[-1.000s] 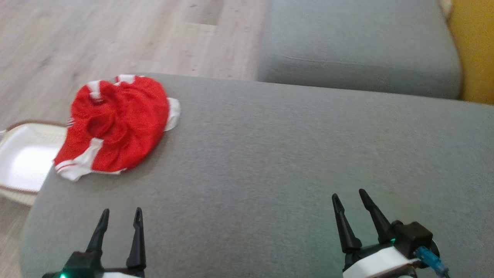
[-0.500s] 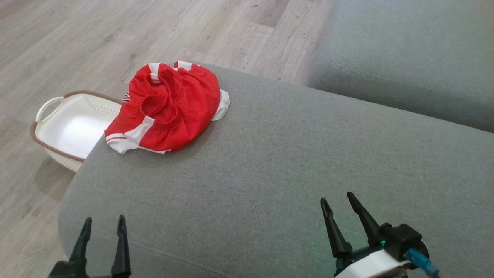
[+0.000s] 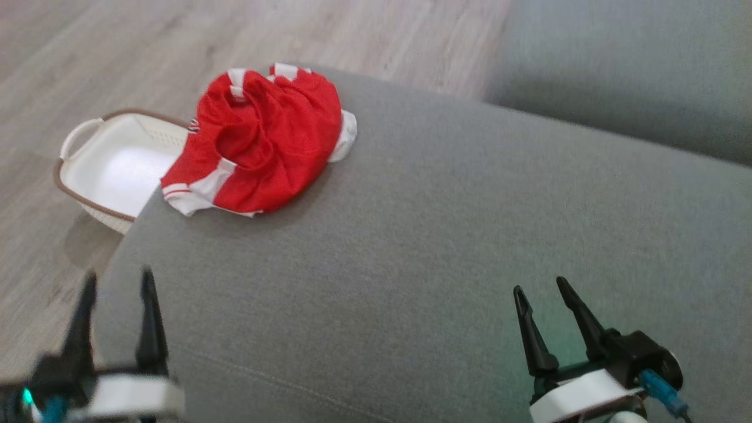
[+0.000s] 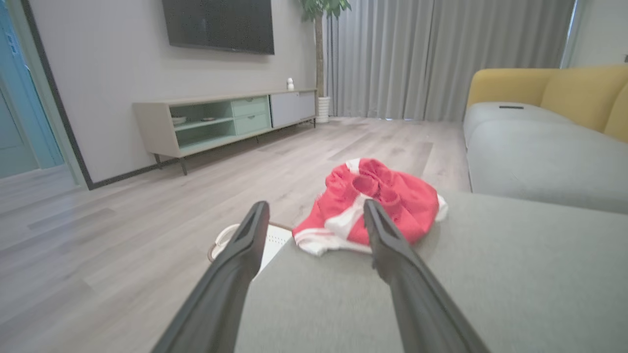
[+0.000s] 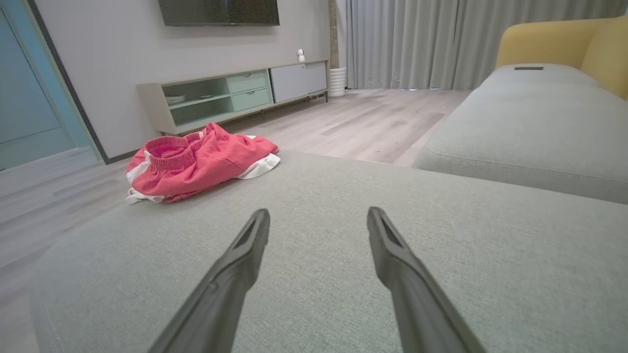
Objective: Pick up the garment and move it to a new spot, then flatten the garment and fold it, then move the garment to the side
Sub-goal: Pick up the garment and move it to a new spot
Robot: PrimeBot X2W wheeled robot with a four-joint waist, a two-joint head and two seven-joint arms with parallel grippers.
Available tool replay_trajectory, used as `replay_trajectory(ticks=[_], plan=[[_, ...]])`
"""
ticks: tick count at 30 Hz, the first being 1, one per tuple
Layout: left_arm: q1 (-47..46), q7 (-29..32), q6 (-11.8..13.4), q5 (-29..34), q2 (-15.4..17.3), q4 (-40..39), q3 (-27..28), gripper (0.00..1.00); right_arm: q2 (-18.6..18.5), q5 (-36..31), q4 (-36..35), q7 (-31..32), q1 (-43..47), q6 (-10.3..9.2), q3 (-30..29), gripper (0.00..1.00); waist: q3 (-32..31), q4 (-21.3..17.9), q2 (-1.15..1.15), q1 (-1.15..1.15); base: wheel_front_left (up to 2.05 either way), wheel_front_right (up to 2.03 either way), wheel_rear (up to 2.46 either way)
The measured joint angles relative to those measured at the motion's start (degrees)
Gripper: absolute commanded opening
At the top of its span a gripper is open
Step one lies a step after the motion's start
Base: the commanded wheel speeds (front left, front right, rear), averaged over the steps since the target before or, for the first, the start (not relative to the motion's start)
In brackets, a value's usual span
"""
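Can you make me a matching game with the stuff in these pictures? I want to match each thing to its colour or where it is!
Things:
1. shorts
2. basket
3. sofa backrest
4. television

Colour or place:
A. yellow
B. on the floor, next to the grey seat
C. red and white, crumpled up
D. up on the wall

Pairs: 1-C, 2-B, 3-A, 4-D
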Motion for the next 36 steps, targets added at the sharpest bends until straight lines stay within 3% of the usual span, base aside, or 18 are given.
replay_trajectory(ticks=[6, 11, 18, 22, 29, 36], plan=[[-12.3, -0.1, -1.3, -4.0, -0.1, 1.7, 1.3, 1.0, 0.0, -5.2, -0.8, 0.0, -1.9, 0.0, -2.5, 1.0, 6.1, -1.8, 0.0, 0.0, 0.0, 0.0, 0.0], [-23.2, 3.0, -3.7, -4.3, 1.6, 12.0, -1.0, 1.0, -2.0, -7.1, -2.0, 0.0, -4.6, 0.0, -3.8, 1.0, 11.3, -3.1, 0.0, 0.0, 0.0, 0.0, 0.0], [-49.8, 12.1, -5.7, -6.6, 3.1, 30.0, -4.3, 1.0, -7.6, -8.3, -5.6, 0.0, -5.6, 0.0, -5.5, 1.0, 18.8, -3.8, 0.0, 0.0, 0.0, 0.0, 0.0], [-61.3, 15.9, -5.3, -7.0, 3.9, 40.8, -3.9, 1.0, -9.7, -8.3, -7.3, 0.0, -7.3, 0.0, -6.5, 1.0, 23.0, -4.5, 0.0, 0.0, 0.0, 0.0, 0.0], [-71.4, 23.9, -1.6, -6.8, 7.6, 57.7, -2.5, 1.0, -11.1, -8.3, -10.0, -0.3, -9.6, 0.0, -6.8, 1.0, 28.8, -7.7, 0.0, 0.0, 0.0, 0.0, 0.0], [-75.0, 25.9, 0.0, -7.9, 9.2, 65.0, -1.3, 1.0, -11.2, -8.3, -12.2, -0.7, -11.4, 0.0, -7.3, 1.0, 32.4, -11.0, 0.0, 0.0, 0.0, 0.0, 0.0]])
